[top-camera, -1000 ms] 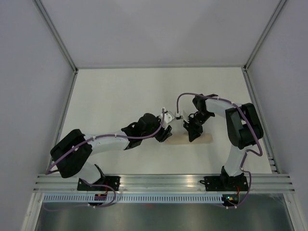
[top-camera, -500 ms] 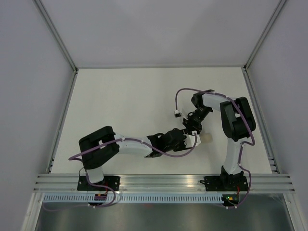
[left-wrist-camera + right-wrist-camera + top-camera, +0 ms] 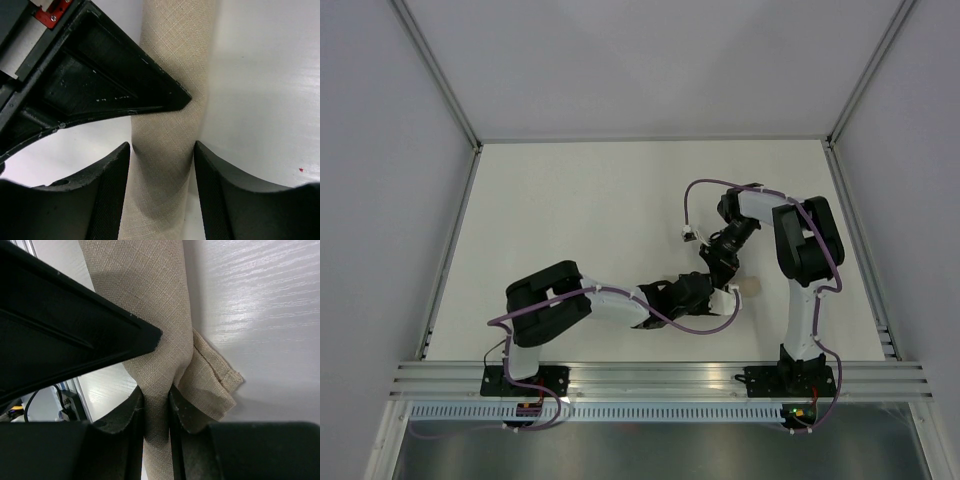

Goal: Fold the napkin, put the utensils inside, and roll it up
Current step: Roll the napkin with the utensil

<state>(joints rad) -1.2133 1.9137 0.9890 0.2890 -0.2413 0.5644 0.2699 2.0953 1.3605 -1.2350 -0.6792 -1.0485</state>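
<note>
The napkin (image 3: 170, 100) is a tight beige roll lying on the white table. In the top view only its right end (image 3: 752, 287) shows past the arms. My left gripper (image 3: 161, 147) straddles the roll, and both fingers touch its sides. My right gripper (image 3: 156, 392) is shut on the roll (image 3: 150, 300), pinching the cloth thin between its fingers. A loose hemmed corner (image 3: 215, 385) sticks out beside its right finger. The two grippers sit close together on the roll, left (image 3: 705, 290) and right (image 3: 718, 268). No utensils are visible.
The white table (image 3: 570, 220) is walled by grey panels with metal rails at left, right and back. The left arm (image 3: 590, 300) stretches low across the front of the table toward the right. The right arm (image 3: 800, 250) stands folded at the right.
My left gripper has swung right along the roll and now sits against the right gripper. The right gripper has stayed in place. Less of the roll shows from above.
</note>
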